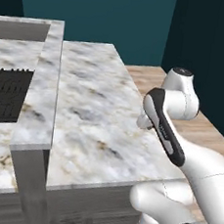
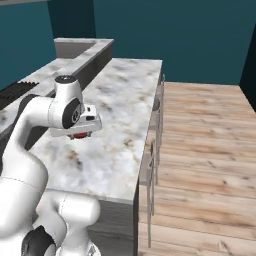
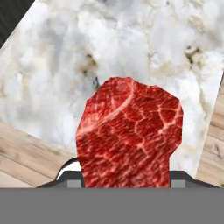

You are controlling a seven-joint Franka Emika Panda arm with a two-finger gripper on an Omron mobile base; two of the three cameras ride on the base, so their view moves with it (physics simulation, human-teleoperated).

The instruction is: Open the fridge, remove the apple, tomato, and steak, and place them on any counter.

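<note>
While the hand camera looks down, the steak sits at the six o'clock side of its frame, a marbled dark-red slab rising from between the finger tips, so the gripper is clenched on it, and the tips themselves show on either side of the meat. Beyond the steak, from nine through twelve to three o'clock, spreads the counter, white-grey stone with brownish veins, and the meat hangs above it rather than lying on it. Strips of wooden floor show at seven o'clock and along the three o'clock edge. From the right base camera a sliver of red steak peeks out under the white hand, with the gripper pointing down over the counter at about nine o'clock of that frame; the wooden floor fills the three o'clock side. From the left base camera the counter lies centre, a dark ridged cooktop at nine o'clock.
</note>
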